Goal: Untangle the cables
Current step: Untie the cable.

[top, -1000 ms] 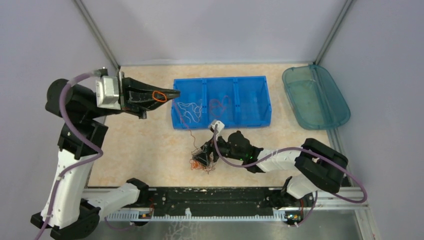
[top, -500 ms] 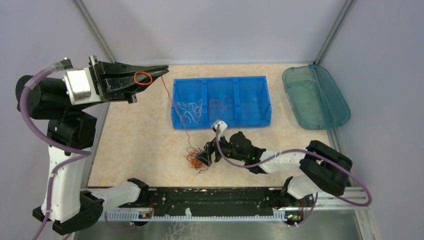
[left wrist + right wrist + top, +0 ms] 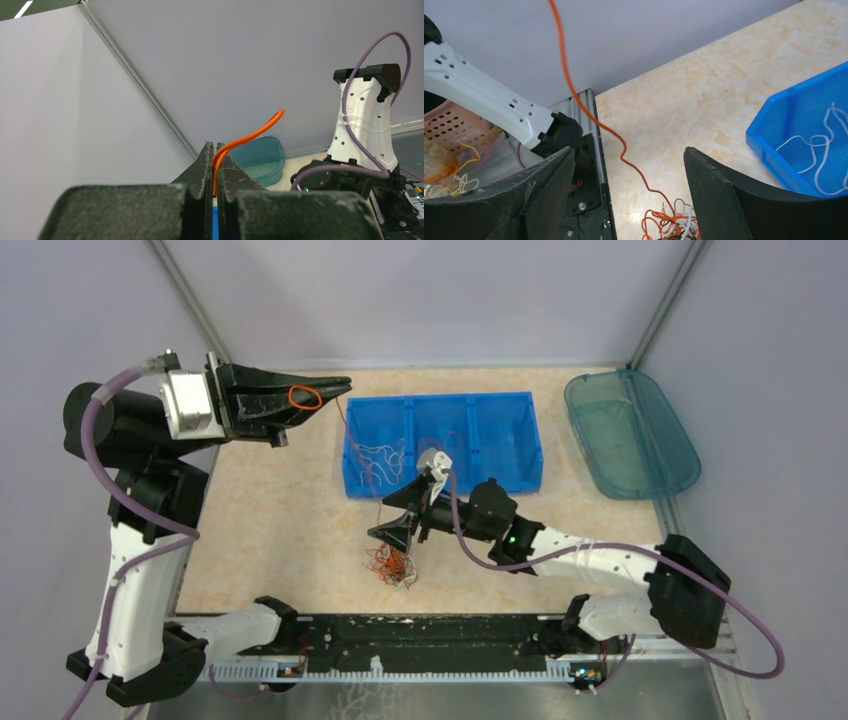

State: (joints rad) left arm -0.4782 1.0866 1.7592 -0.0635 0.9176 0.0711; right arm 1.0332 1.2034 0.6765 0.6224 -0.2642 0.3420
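While the beige table (image 3: 270, 530) takes up most of the booth floor, the left arm (image 3: 140, 580) stands tall at its left edge. Its jaws are raised well above the table and point right, toward the bin. The right arm (image 3: 600, 562) stretches low from the near right corner toward the middle of the table, and its jaws hang above the tangle.

At the far side sits a blue bin (image 3: 440, 398) with three compartments in a row. A teal tray (image 3: 640, 450) lies well apart from it in the far right corner. The right wrist view shows a pink basket (image 3: 449, 130) off the near edge of the table, beyond the rail, with yellow and orange wires beside it.

The tangle (image 3: 392, 565) is a small knot of orange, white and black cables. It lies on the table in front of the bin's left end, near it but not touching.

The left jaws are pressed together on one orange cable (image 3: 214, 177). Its free end curls up past the tips, and a small loop shows beside the jaws from above. From there the orange cable runs down across the bin's left end and into the tangle.

The right jaws are spread wide and hold nothing. In the wrist view the tangle lies between and beyond the two tips.

A few white cables (image 3: 380, 452) lie loose in the bin's left compartment.
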